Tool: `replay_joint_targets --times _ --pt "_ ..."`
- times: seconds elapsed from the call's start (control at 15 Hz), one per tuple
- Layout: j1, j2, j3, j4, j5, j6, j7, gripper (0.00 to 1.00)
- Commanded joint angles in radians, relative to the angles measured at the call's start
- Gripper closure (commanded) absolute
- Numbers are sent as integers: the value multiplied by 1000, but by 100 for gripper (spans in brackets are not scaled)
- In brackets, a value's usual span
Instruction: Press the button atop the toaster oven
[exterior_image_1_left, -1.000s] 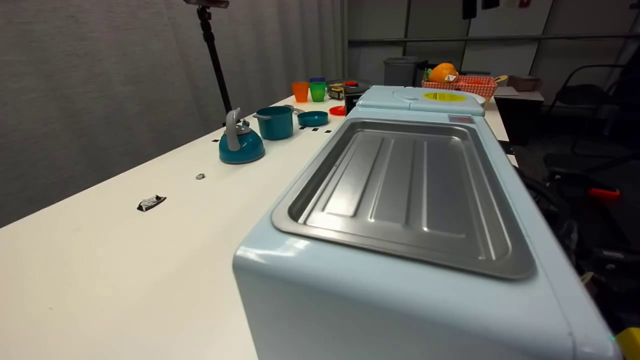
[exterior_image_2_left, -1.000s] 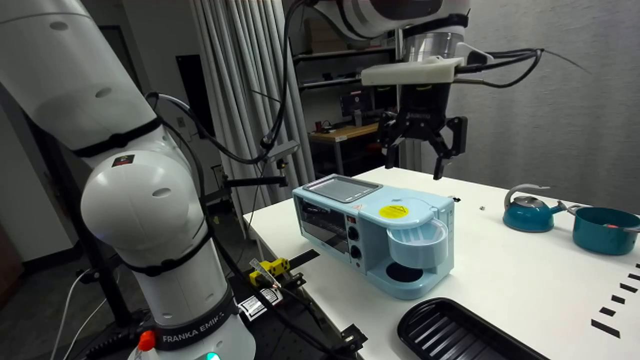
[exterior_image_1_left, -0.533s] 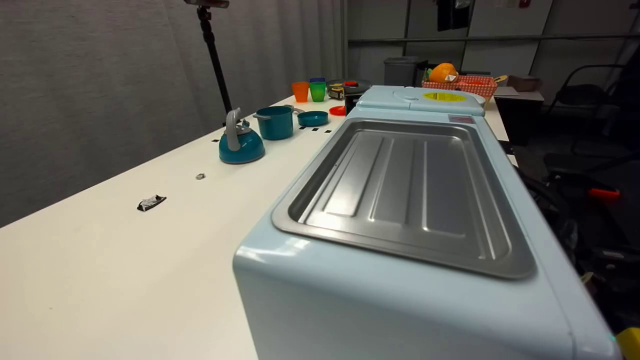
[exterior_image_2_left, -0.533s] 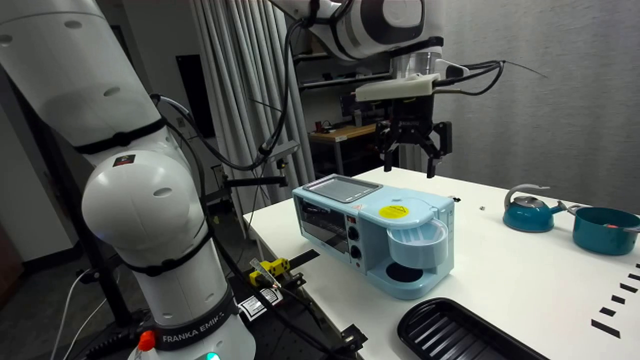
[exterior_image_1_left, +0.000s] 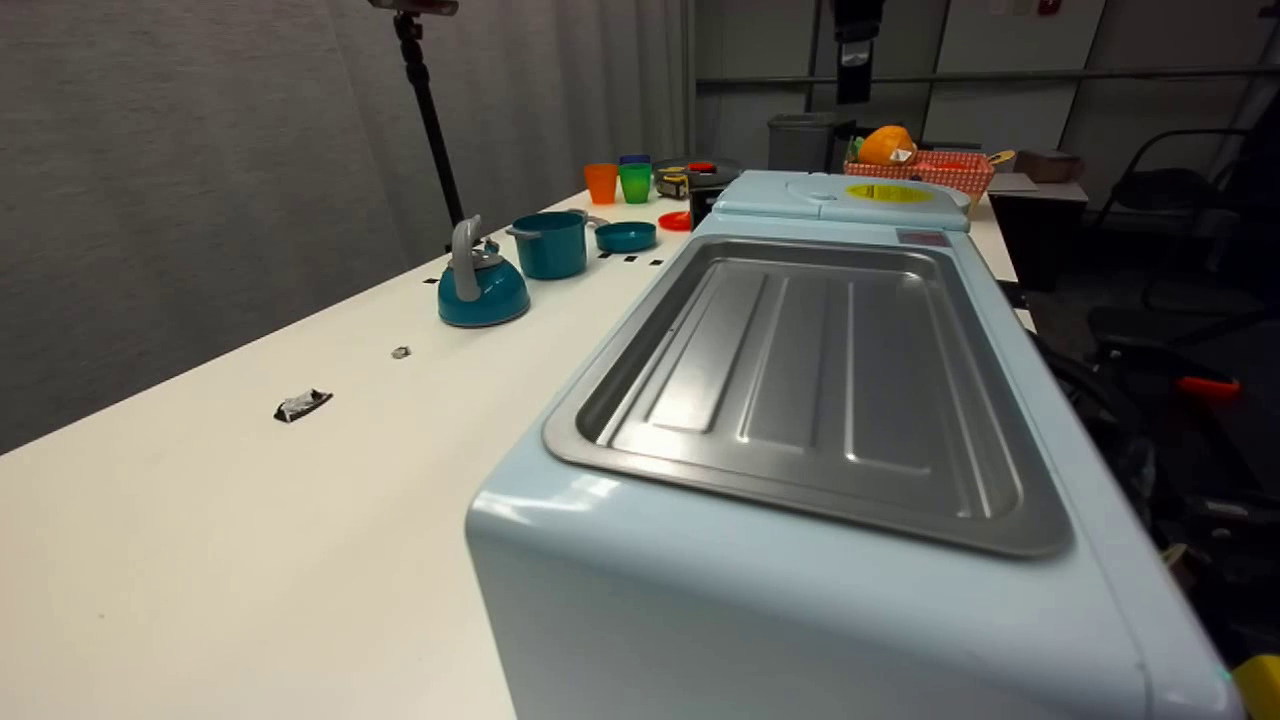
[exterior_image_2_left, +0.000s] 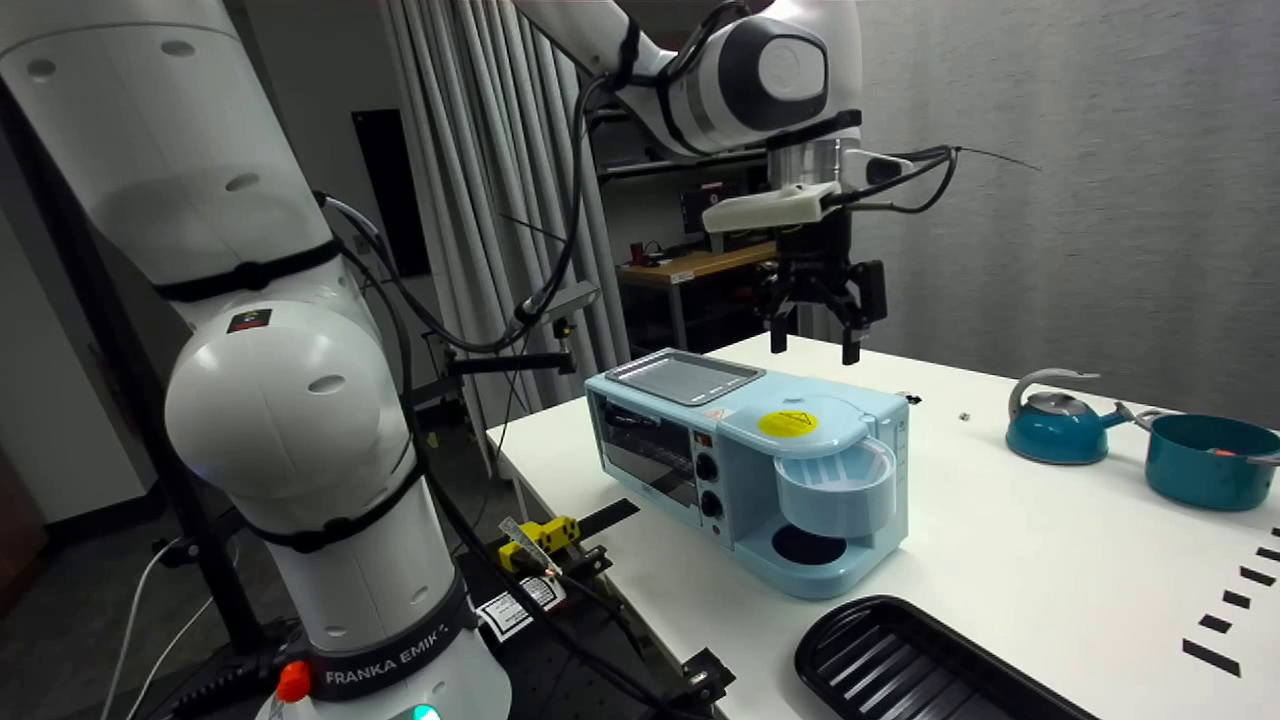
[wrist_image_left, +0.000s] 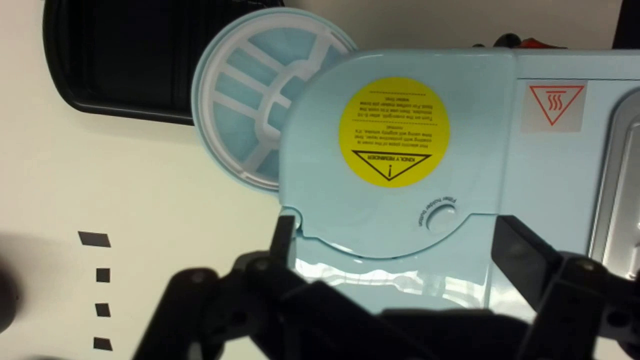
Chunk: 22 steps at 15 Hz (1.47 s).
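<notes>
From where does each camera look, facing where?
In an exterior view: beside white jointed arm, facing pale blue boxy oven; arm and black tool show.
In an exterior view: by ribbed grey metal panel, facing along oven; tool partly shows.
Wrist view: above oven, facing down; tool shows.
Both exterior views share teal round kettle.

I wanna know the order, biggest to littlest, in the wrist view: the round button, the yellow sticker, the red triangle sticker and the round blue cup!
1. round blue cup, partly covered, but what shows is biggest
2. yellow sticker
3. red triangle sticker
4. round button
</notes>
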Motion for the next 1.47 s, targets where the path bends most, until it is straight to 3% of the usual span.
replay_joint_targets --times 0.0,0.8,1.4 --pt "4 3 -1 2 -1 -2 12 0" --pt "4 6 0 3 -1 -2 23 0" --pt "19 32 40 18 -13 47 237 0"
